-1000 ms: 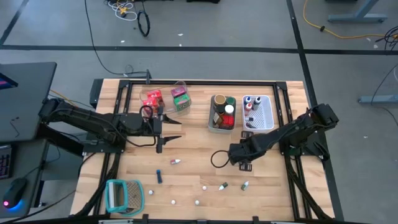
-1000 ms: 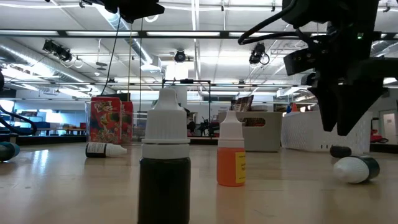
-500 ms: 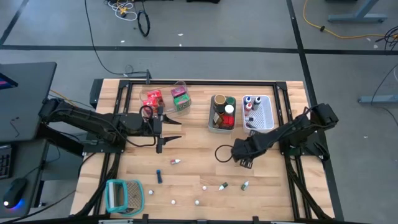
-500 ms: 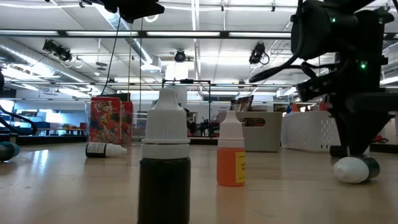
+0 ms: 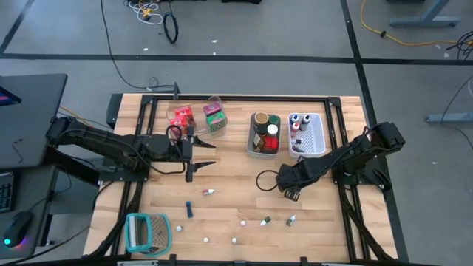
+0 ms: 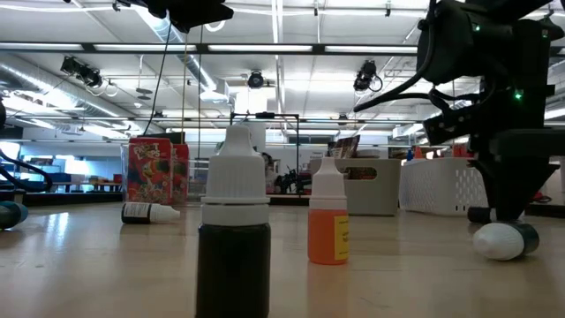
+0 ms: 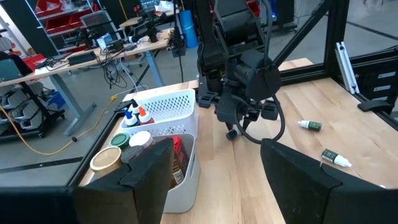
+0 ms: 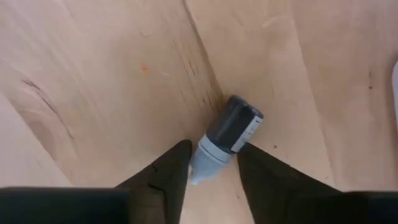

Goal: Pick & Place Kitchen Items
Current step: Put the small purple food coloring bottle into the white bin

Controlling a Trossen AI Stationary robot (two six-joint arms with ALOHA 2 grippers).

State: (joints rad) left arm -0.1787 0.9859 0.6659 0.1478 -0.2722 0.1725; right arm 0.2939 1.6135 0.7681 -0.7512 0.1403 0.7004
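My right gripper (image 5: 290, 193) is down at the table, right of its middle, and open. In the right wrist view its fingers stand on either side of a small dark bottle (image 8: 229, 132) with a white cap, which lies on its side on the wood. My left gripper (image 5: 191, 159) hovers open over the table's left half, near the clear bin holding red (image 5: 181, 117) and green (image 5: 215, 118) packets. More small bottles lie loose on the table (image 5: 209, 192) (image 5: 264, 220) (image 5: 291, 219), with small upright white-capped bottles (image 5: 234, 240) near the near edge. My right gripper comes down from above over the bottle's white capped end (image 8: 200, 155), one finger on each side. Whether the fingers (image 8: 168, 168) touch it, I cannot tell. The bottle lies flat on the table.
A grey bin (image 5: 251, 145) with jars and a white basket (image 5: 319, 137) with bottles stand at the far side, behind the right gripper. A teal-and-white ribbed holder (image 5: 148, 233) sits at the near left corner. A small blue item (image 5: 188, 210) lies left of centre.
My right gripper has come down to the table and shifted slightly toward the right edge, settling over the lying bottle; in the last half second it has barely moved. The left arm has kept still.
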